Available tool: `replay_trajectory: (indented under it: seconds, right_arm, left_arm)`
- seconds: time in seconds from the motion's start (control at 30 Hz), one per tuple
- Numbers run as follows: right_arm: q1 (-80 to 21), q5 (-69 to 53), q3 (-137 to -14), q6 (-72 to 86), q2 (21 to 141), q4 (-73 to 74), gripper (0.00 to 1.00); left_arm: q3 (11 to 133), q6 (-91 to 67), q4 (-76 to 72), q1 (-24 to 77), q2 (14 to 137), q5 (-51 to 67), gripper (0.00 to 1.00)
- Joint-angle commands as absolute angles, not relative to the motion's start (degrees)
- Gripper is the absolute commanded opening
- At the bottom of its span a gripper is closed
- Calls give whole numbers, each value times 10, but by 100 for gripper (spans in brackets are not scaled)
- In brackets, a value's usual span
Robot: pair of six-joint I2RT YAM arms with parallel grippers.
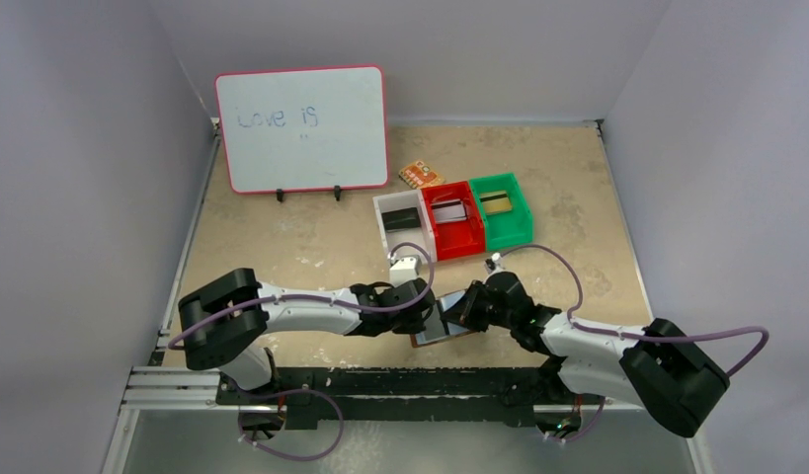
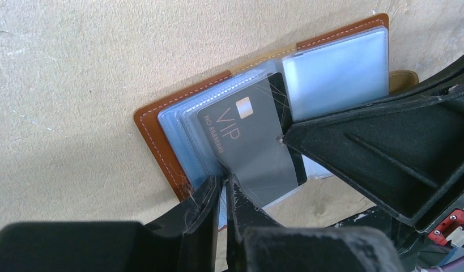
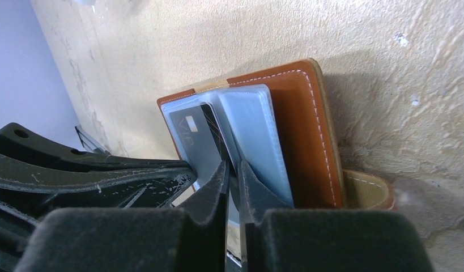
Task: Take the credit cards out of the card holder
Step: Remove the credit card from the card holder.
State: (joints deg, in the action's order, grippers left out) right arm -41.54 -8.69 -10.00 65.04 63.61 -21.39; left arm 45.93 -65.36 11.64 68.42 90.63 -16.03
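The beige table is the largest surface, matte, mottled and pitted, enclosed by plain pale walls. At its far left a pink-framed whiteboard stands on two small black feet, with faint blue handwriting on its glossy face.

Two white-and-black arms reach in from the near edge and meet low over the middle. Their black gripper bodies crowd each other and hide most of the card holder from above.

Three open plastic bins sit side by side beyond the arms. The white bin holds a black card, the red bin a silvery-grey card, and the green bin a gold-olive card. An orange patterned packet lies just behind them.

The card holder lies open on the table near the front edge. It is brown leather-look with pale stitching along its rounded border, a tan snap tab jutting from one edge, and frosted blue-grey clear pockets fanned inside.

A dark card, smooth and grey-black with a small chip and "VIP" lettering, sits askew among those pockets, partly under a clear sleeve.

The left gripper has its scuffed black fingers pressed almost together on the lower corner of the dark card and its sleeve. Whether it grips card, sleeve or both cannot be told.

The right gripper is likewise nearly closed, nipping a clear pocket leaf of the card holder just beside the card's edge.
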Motion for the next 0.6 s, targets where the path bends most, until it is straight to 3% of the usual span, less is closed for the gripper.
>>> replay_trajectory:
  seconds: [0.0, 0.57]
  right_arm:
    - [-417, -98, -96, 654, 626, -233, 3]
    - [-410, 5, -95, 672, 506, -61, 0]
  left_arm:
    - [467, -652, 149, 693, 936, -179, 8]
    - [491, -648, 188, 698, 988, -213, 4]
